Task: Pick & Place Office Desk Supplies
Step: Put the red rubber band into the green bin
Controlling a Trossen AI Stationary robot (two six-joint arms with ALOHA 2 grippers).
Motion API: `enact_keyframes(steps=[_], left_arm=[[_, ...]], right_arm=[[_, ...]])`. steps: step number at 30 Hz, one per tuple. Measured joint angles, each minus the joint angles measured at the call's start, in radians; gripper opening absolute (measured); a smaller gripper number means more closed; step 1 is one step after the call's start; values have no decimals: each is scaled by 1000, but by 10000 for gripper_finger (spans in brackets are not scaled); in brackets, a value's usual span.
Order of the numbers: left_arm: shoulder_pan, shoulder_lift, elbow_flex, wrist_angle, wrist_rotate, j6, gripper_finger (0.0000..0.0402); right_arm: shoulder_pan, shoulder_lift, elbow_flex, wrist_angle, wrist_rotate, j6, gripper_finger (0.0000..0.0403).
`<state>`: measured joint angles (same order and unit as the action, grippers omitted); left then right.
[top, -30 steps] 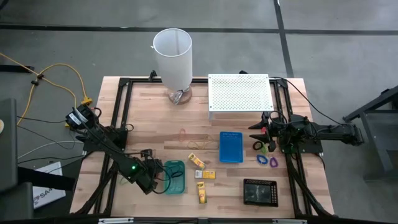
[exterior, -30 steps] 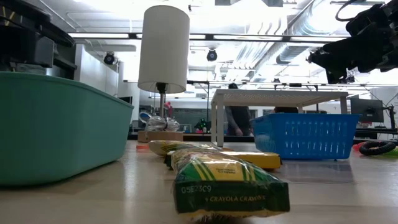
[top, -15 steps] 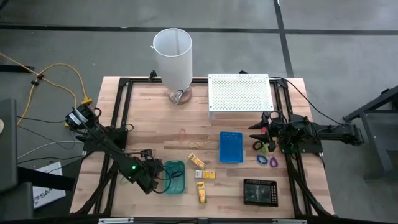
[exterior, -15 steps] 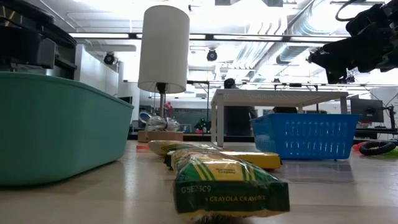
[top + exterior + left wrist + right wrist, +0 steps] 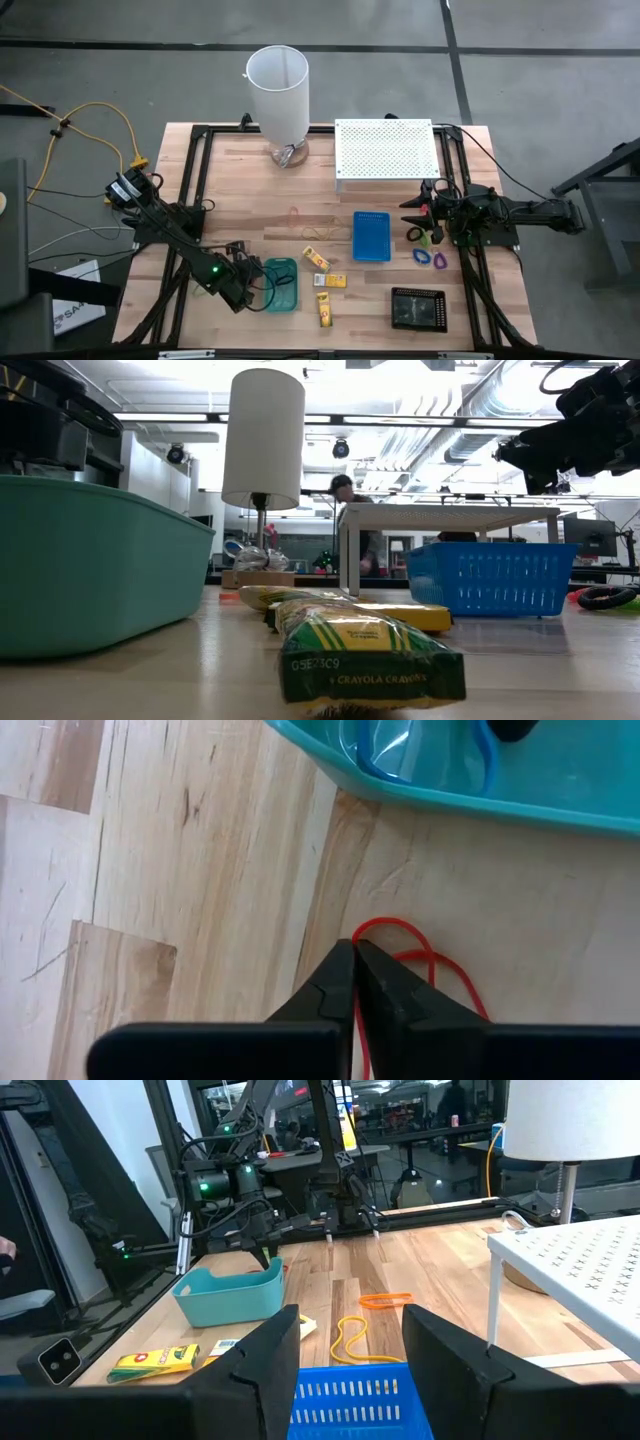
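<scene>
My left gripper [image 5: 355,952] is low over the table, beside the green tray [image 5: 281,284], and is shut on a red rubber band [image 5: 432,965]. In the tray lie a blue loop [image 5: 484,760] and a black item. My right gripper [image 5: 350,1348] waits open at the table's right side, above the black [image 5: 415,235], blue [image 5: 421,256] and purple [image 5: 440,261] clips. Three yellow packets [image 5: 323,308] lie flat between the green tray and the blue tray [image 5: 371,236]. An orange band [image 5: 295,213] and a yellow band [image 5: 320,232] lie farther back. My left gripper pinches the red rubber band at the top of its loop [image 5: 372,923] between its two fingertips, coming from above. The rest of the band lies slack on the wood, close to the green tray's outer wall [image 5: 440,802].
A black tray [image 5: 418,308] sits near the front right. A white perforated shelf [image 5: 385,148] and a tall white cylinder on a stand [image 5: 278,92] stand at the far side. Bare wood lies left of the green tray. A person [image 5: 345,490] stands beyond the table.
My left gripper has shut and shifted slightly; neither my right arm nor any item on the table has moved. The person in the room behind the table has also shifted.
</scene>
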<state>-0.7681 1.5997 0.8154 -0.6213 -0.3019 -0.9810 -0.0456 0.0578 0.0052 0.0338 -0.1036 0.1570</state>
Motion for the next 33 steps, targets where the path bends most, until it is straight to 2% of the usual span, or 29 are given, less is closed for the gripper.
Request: enact_keyframes(steps=[8, 14, 26, 33], left_arm=[[1, -54, -7, -45, 8, 0, 1], [0, -171, -5, -96, -15, -32, 1], [0, -439, -4, -107, -142, -30, 0], [0, -497, -3, -109, -149, -29, 0]], right_arm=[[0, 0, 0, 0, 0, 0, 166], [0, 0, 0, 0, 0, 0, 166], [0, 0, 0, 0, 0, 0, 166], [0, 0, 0, 0, 0, 0, 166]])
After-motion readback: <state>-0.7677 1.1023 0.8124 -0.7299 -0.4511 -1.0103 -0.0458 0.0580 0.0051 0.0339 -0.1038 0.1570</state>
